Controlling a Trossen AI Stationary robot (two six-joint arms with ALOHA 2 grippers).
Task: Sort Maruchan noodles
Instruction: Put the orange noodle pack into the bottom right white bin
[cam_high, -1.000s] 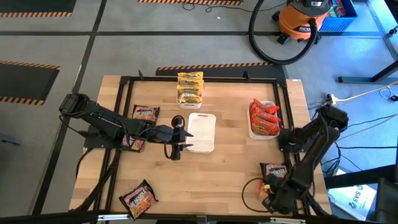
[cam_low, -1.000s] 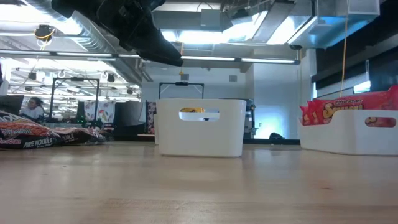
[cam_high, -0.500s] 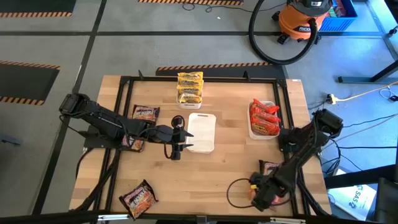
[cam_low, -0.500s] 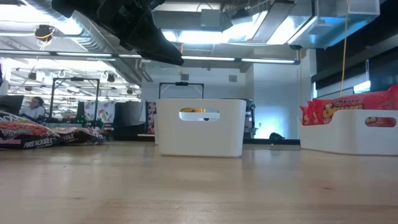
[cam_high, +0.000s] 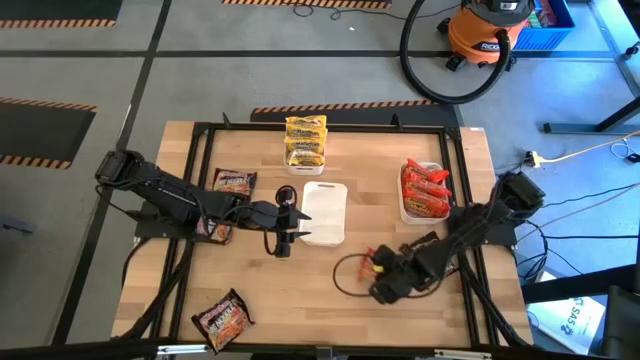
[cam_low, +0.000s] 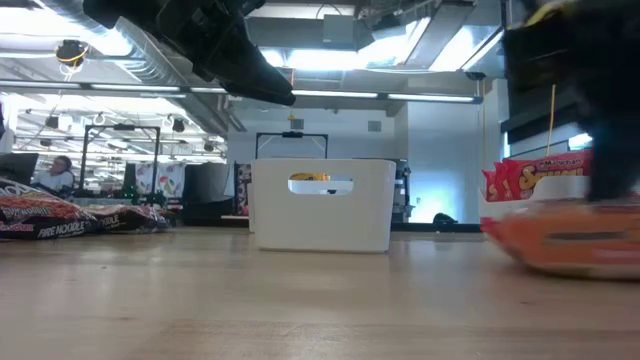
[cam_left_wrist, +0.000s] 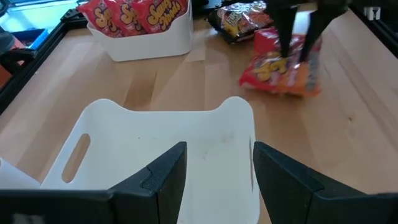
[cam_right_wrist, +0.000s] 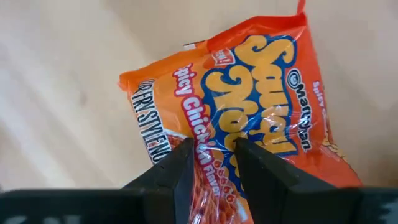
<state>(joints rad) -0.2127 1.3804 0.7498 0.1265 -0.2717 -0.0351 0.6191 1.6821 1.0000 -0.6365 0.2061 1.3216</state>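
My right gripper (cam_high: 386, 280) reaches out over the middle of the table near its near edge and is shut on a red-orange Maruchan packet (cam_right_wrist: 249, 93). The left wrist view shows the same packet (cam_left_wrist: 280, 71). My left gripper (cam_left_wrist: 217, 163) is open and hovers over the left end of an empty white tray (cam_high: 324, 212). Yellow packets (cam_high: 306, 140) lie stacked at the far edge. Red-orange packets (cam_high: 425, 190) stand in a white tray (cam_high: 404, 212) on the right. Dark brown packets (cam_high: 233, 182) (cam_high: 222, 318) lie flat on the left. My right gripper pinches the red-orange packet between its two fingers (cam_right_wrist: 181, 168), gripping the printed wrapper (cam_right_wrist: 212, 144) partway in from one edge. The fingers come from above, pointing down (cam_left_wrist: 292, 34). The packet hangs tilted below them, close over the table; whether it touches the wood I cannot tell.
Another dark packet (cam_left_wrist: 239, 15) lies beyond the held one, toward the near right corner. A further dark packet (cam_high: 214, 230) lies partly under my left arm. A black frame (cam_high: 200, 130) borders the wooden table. Bare wood (cam_high: 300, 290) lies between the empty tray and the near edge.
My right gripper has swung from the near right corner toward the table's middle, moving left and slightly toward the far edge, carrying the red-orange packet with it. The packet has come into the low view at the right.
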